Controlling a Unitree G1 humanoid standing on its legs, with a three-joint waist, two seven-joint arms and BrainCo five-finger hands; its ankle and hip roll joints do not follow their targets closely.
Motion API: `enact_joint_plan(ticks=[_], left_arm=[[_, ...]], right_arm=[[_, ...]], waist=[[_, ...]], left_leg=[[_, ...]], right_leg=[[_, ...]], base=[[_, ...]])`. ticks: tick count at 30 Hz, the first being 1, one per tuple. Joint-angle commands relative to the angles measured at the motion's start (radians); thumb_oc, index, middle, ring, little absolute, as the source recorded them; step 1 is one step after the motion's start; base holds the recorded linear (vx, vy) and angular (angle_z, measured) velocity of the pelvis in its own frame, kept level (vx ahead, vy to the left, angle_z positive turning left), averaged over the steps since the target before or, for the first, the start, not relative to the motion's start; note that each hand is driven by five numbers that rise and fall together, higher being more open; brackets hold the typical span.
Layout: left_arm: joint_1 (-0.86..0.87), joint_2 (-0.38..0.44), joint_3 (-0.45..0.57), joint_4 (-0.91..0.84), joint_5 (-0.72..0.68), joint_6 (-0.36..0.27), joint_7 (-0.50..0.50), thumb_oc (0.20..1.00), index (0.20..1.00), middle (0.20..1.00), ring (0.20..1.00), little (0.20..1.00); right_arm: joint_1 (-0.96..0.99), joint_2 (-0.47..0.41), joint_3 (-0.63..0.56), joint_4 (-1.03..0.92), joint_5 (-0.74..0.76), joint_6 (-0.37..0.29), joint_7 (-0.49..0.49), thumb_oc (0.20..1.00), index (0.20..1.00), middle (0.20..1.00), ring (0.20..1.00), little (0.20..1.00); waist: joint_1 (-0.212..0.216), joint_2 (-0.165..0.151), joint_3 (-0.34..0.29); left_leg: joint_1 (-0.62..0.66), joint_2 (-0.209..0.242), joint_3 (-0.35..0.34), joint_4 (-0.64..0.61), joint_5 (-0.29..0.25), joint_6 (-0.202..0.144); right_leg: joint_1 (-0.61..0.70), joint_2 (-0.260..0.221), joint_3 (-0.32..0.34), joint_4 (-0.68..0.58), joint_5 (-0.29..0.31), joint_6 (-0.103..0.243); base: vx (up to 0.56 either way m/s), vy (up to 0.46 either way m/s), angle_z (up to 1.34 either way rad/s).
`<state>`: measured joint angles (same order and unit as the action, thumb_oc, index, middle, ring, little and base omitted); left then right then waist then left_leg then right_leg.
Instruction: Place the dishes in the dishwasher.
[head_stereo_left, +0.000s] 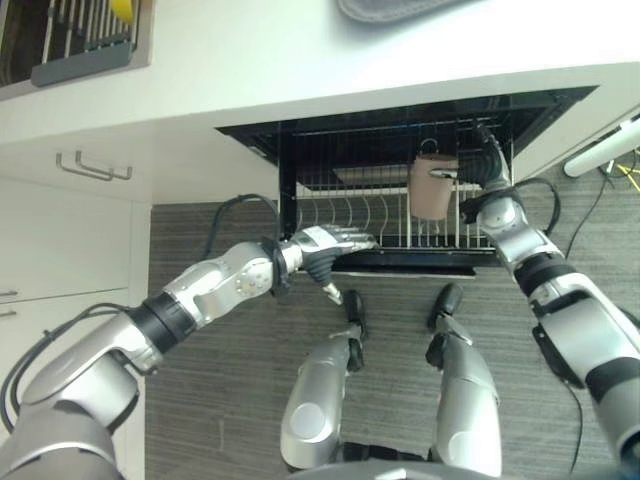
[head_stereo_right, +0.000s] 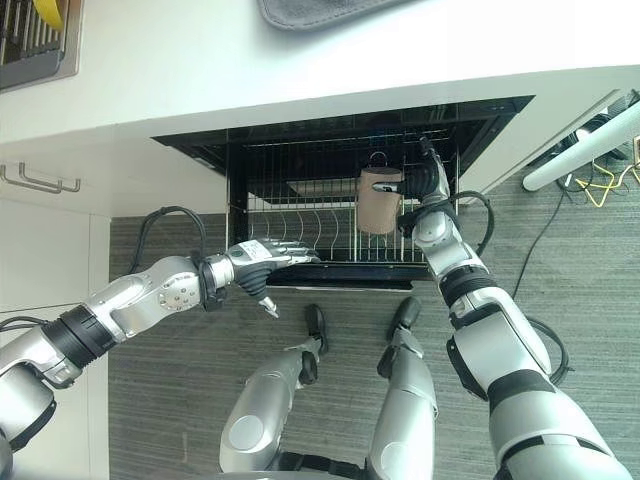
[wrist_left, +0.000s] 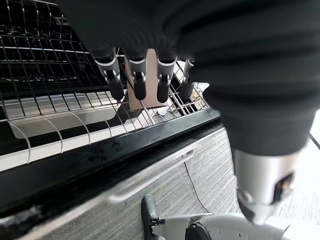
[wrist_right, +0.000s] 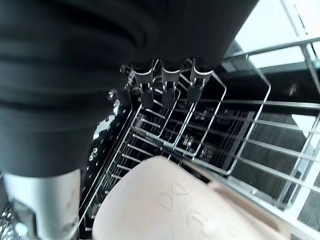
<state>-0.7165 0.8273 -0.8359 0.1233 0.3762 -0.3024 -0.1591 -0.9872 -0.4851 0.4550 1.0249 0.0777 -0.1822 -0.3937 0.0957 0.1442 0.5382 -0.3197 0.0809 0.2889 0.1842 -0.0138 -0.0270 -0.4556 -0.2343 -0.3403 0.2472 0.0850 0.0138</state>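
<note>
Where grey floor (head_stereo_left: 200, 400) runs, white counter (head_stereo_left: 300, 60)

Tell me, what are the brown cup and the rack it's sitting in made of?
The cup looks like matte ceramic or stoneware, though plastic is possible: its tan surface is dull and even, with shapes pressed into it in the right wrist view. The rack is thin metal wire with a pale, probably coated finish, forming a grid with rows of upright prongs.

We see a matt beige mug (head_stereo_right: 380, 200) in a thin metal wire rack (head_stereo_left: 360, 215), a smooth white countertop (head_stereo_left: 300, 60), and a grey wood-grain floor (head_stereo_left: 230, 360).
</note>
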Motion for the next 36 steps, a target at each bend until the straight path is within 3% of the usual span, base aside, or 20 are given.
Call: enact_joint_plan(ticks=[1,12,20,28,29,36], left_arm=[[0.017,0.005,-0.031,-0.068,0.024,-0.008,0.031,1.0,1.0,1.0,1.0,1.0],[0.053,-0.004,-0.033,-0.082,0.046,0.006,0.059,1.0,1.0,1.0,1.0,1.0],[0.107,-0.016,0.004,-0.098,0.064,0.037,0.074,1.0,1.0,1.0,1.0,1.0],[0.172,-0.027,0.042,-0.109,0.094,0.062,0.094,1.0,1.0,1.0,1.0,1.0],[0.196,-0.031,0.057,-0.111,0.104,0.075,0.098,1.0,1.0,1.0,1.0,1.0],[0.282,-0.043,0.108,-0.103,0.133,0.131,0.157,1.0,1.0,1.0,1.0,1.0]], right_arm=[[-0.059,-0.028,-0.03,0.003,-0.023,-0.051,-0.04,1.0,1.0,1.0,1.0,1.0],[-0.062,-0.027,-0.054,-0.048,0.053,-0.128,-0.051,1.0,1.0,1.0,1.0,1.0],[-0.006,0.004,-0.148,-0.208,0.143,-0.189,-0.042,1.0,1.0,1.0,1.0,1.0],[0.118,0.026,-0.175,-0.497,0.165,-0.132,0.0,1.0,1.0,1.0,1.0,1.0],[0.182,0.051,-0.171,-0.601,0.201,-0.107,0.023,1.0,1.0,1.0,1.0,1.0],[0.37,0.117,-0.119,-0.79,0.237,-0.11,0.033,1.0,1.0,1.0,1.0,1.0]], waist=[[0.016,0.016,-0.018],[0.01,0.02,-0.018],[-0.01,0.019,-0.018],[-0.04,0.009,-0.018],[-0.052,0.002,-0.018],[-0.078,-0.023,-0.018]], left_leg=[[-0.06,0.04,0.014,0.031,0.013,-0.035],[-0.052,0.042,0.02,0.028,0.012,-0.036],[-0.053,0.045,0.041,0.022,0.03,-0.023],[-0.043,0.048,0.051,0.023,0.027,-0.021],[-0.036,0.051,0.058,0.02,0.027,-0.021],[0.02,0.059,0.072,-0.007,0.033,-0.027]], right_leg=[[0.049,-0.129,0.011,0.069,-0.06,0.167],[0.053,-0.128,0.016,0.065,-0.063,0.167],[0.046,-0.12,0.021,0.054,-0.048,0.15],[0.046,-0.114,0.041,0.054,-0.05,0.148],[0.049,-0.11,0.047,0.05,-0.05,0.148],[0.103,-0.104,0.049,0.011,-0.041,0.154]], base=[[0.0,0.0,0.0],[0.0,0.0,0.0],[-0.01,0.027,-0.06],[0.01,0.014,-0.03],[0.01,0.005,-0.04],[0.01,-0.015,-0.12]])
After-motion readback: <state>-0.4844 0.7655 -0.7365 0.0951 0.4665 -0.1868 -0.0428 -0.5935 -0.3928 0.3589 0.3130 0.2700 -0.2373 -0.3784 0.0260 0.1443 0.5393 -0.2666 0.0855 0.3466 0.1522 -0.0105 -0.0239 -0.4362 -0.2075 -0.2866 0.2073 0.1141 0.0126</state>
